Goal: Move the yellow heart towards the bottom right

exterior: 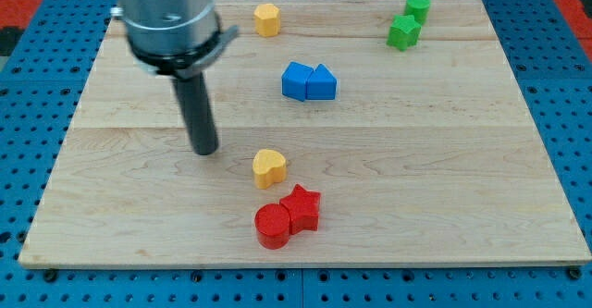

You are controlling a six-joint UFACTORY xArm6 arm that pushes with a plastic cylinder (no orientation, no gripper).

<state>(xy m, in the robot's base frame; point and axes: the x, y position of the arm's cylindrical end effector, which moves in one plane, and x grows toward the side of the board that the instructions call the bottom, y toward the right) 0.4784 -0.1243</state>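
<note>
The yellow heart point(269, 167) lies on the wooden board point(444, 178) a little left of centre, toward the view's bottom. My tip point(205, 150) is low over the board to the left of the heart and slightly above it, with a gap between them. Just below the heart sit a red star point(302, 207) and a red cylinder point(273, 226), touching each other.
A yellow hexagonal block point(266, 18) is near the view's top. Two blue blocks point(309, 82) touch each other above the centre. A green star point(403, 32) and a green cylinder point(417, 7) sit at the top right. The board lies on a blue pegboard point(564, 86).
</note>
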